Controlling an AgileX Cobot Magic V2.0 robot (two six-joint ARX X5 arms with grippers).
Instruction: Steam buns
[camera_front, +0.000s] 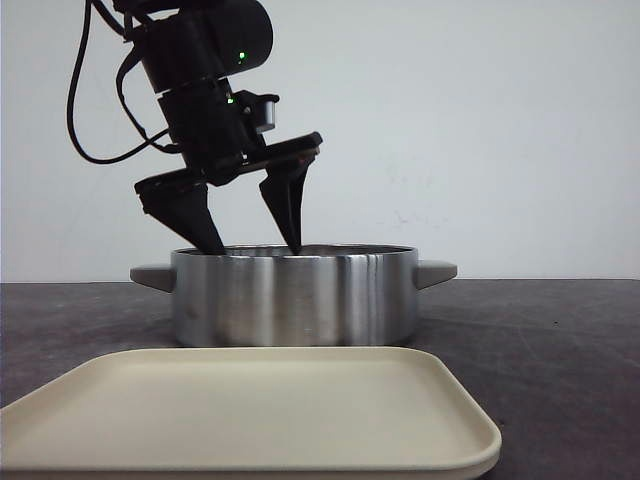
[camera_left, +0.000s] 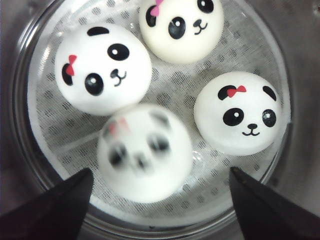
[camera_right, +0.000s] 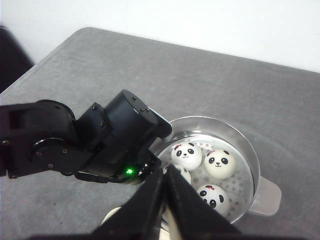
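- Inside the steel pot on the counter, four panda buns sit on its perforated liner.
- Left pincer hangs spread apart above them, touching none.
- Right pincer is pressed together, empty.

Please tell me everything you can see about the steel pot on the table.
The pot is round, low and wide, of shiny brushed metal, with a flat grey handle on each side. It stands upright on the dark table, behind a beige tray. It has no lid. Inside is a perforated steamer plate covered with white mesh cloth, holding four panda-faced buns. The left gripper is open, with its fingertips dipping just inside the rim, around one blurred bun.
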